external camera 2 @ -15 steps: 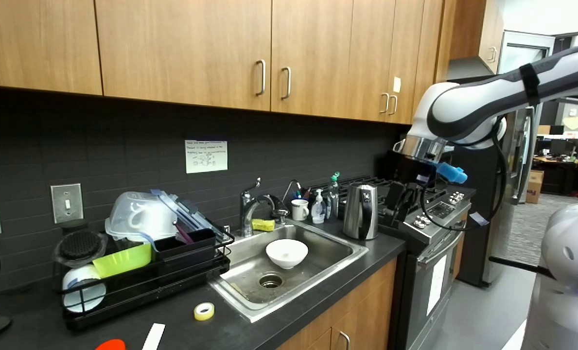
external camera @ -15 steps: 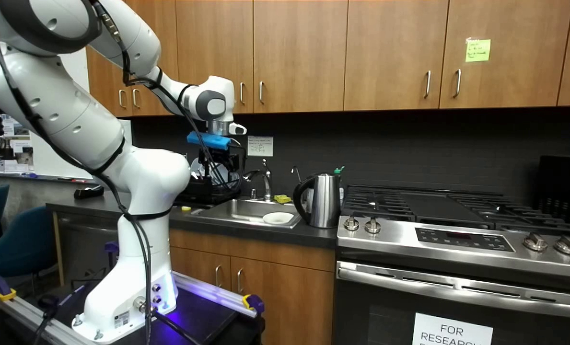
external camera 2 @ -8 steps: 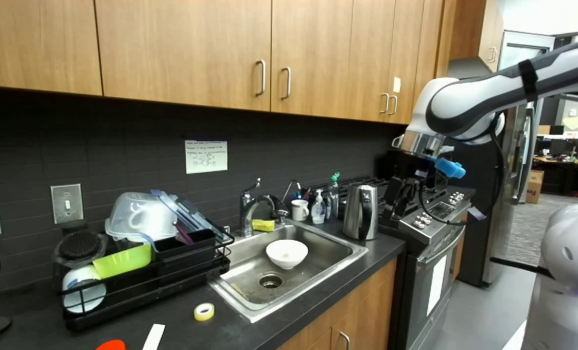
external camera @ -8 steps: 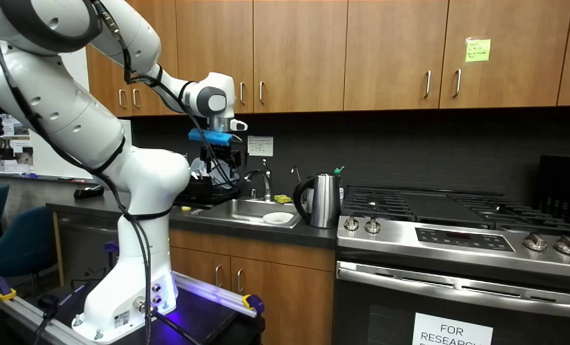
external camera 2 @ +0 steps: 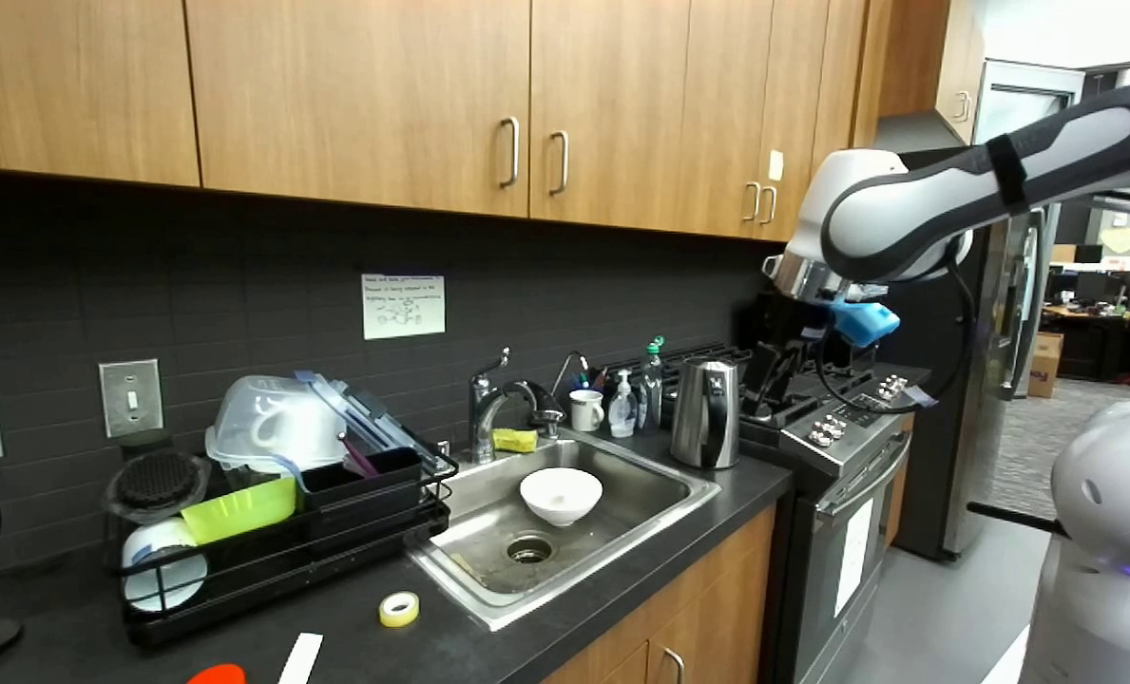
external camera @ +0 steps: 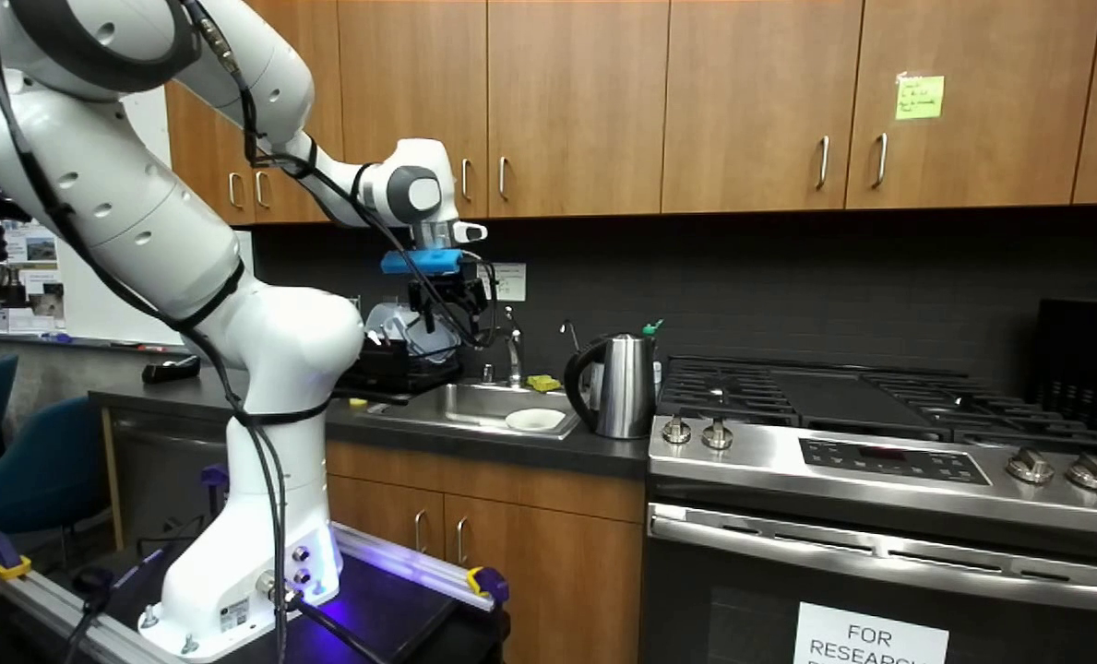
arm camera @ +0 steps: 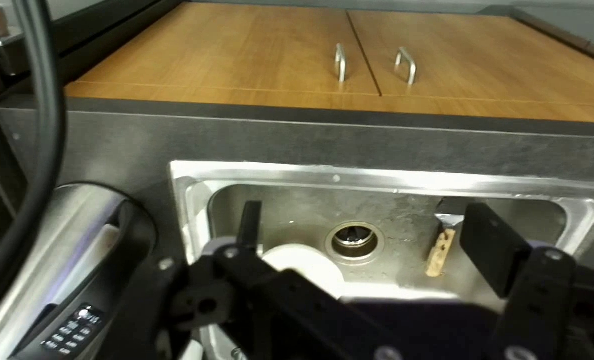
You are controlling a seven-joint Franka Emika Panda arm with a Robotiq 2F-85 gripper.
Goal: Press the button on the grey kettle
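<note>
The grey kettle (external camera: 629, 387) stands upright on the dark counter between sink and stove. It also shows in an exterior view (external camera 2: 707, 413) and at the lower left of the wrist view (arm camera: 79, 225). Its black handle (arm camera: 134, 230) carries a dark panel of small lit buttons (arm camera: 74, 327) in the wrist view. My gripper (arm camera: 371, 237) is open and empty, with its fingers wide apart over the sink. In an exterior view the gripper (external camera: 449, 318) hangs above and to the left of the kettle, apart from it. The kettle's top is partly cut off in the wrist view.
The sink (external camera 2: 655, 518) holds a white bowl (external camera 2: 561, 494) and is beside the kettle, with a faucet (external camera 2: 488, 408) behind. Soap bottles (external camera 2: 623, 408) and a mug (external camera 2: 585, 410) stand behind the kettle. The stove (external camera: 880, 452) adjoins it. A dish rack (external camera 2: 289, 546) is farther along.
In an exterior view the arm and gripper have moved to the right, nearer the kettle, and slightly up. The kettle has not moved.
</note>
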